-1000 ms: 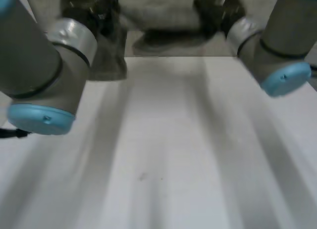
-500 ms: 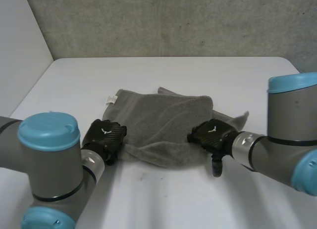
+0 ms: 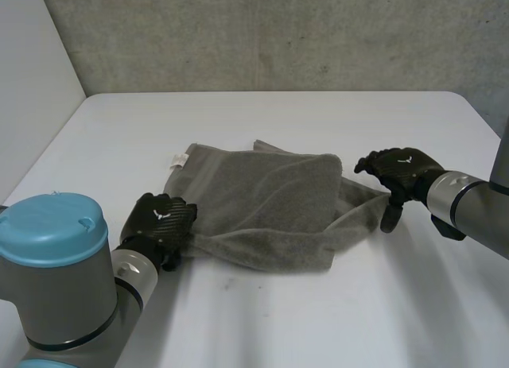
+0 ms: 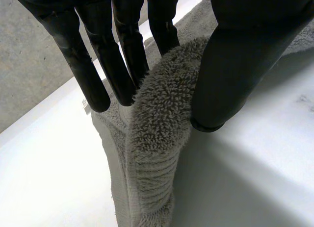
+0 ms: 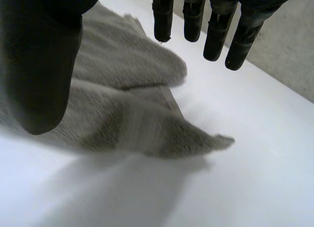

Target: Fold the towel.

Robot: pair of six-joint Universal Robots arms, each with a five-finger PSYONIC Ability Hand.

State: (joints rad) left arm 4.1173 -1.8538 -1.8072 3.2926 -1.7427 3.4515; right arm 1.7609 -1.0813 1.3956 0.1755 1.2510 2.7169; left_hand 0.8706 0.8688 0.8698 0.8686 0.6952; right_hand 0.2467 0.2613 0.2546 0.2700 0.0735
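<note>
Left hand (image 3: pixel 159 222) low, fingers (image 4: pixel 92 85) and thumb pinching towel (image 3: pixel 270 195); right hand (image 3: pixel 402 171) hovering, fingers (image 5: pixel 216 40) straight, apart.

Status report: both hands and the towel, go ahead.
Left hand pinching towel at near left edge. Right hand open over its right corner, no grip. Towel rumpled, part folded on white table.

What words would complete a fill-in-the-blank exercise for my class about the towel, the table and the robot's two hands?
1. The grey towel lies on a ____ table.
2. The left hand pinches the towel's edge between its fingers and its ____.
3. The right hand, over a corner of the towel, is ____ and holds nothing.
Missing words: white; thumb; open.
</note>
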